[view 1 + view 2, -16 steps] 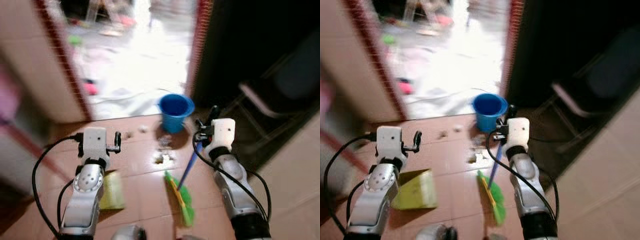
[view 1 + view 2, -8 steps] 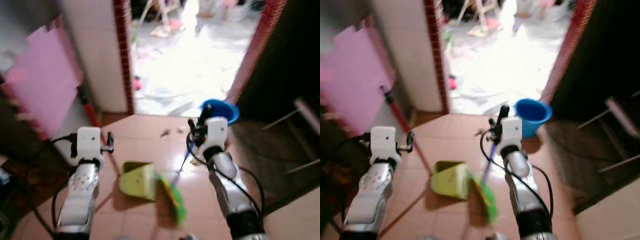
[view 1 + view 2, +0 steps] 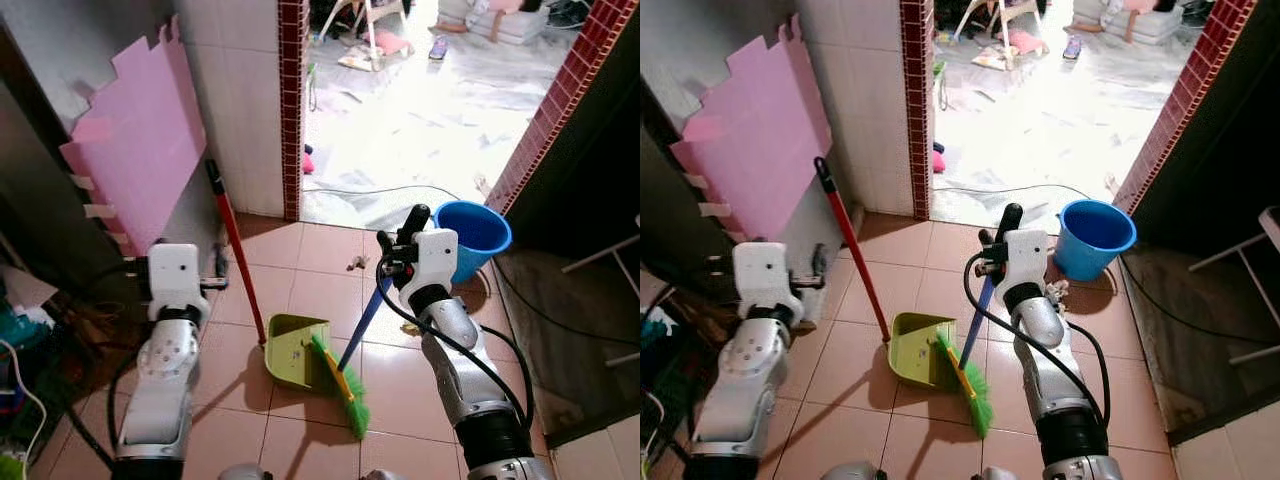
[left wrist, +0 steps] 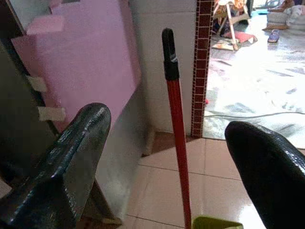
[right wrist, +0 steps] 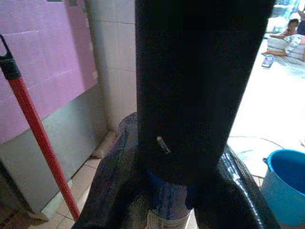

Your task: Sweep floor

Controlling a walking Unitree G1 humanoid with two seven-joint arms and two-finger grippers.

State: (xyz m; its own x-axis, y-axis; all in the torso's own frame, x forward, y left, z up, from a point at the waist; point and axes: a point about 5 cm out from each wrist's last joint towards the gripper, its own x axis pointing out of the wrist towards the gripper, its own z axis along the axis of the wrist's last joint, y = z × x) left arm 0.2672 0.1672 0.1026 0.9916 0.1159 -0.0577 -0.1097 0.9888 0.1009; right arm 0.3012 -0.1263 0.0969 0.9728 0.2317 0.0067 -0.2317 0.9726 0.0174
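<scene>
My right tool point(image 3: 398, 238) is clamping the broom point(image 3: 352, 345) by its blue handle. My left tool point(image 4: 167, 162) is hanging wide open, gripping nothing, facing the dustpan's red handle point(image 4: 175, 109).

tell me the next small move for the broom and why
Probably a short pull of the broom toward the dustpan. The right gripper is shut on its blue handle, the green bristles rest at the pan's open mouth, and scraps lie on the tiles by the blue bucket. The left gripper hangs open near the pan's red handle.
</scene>
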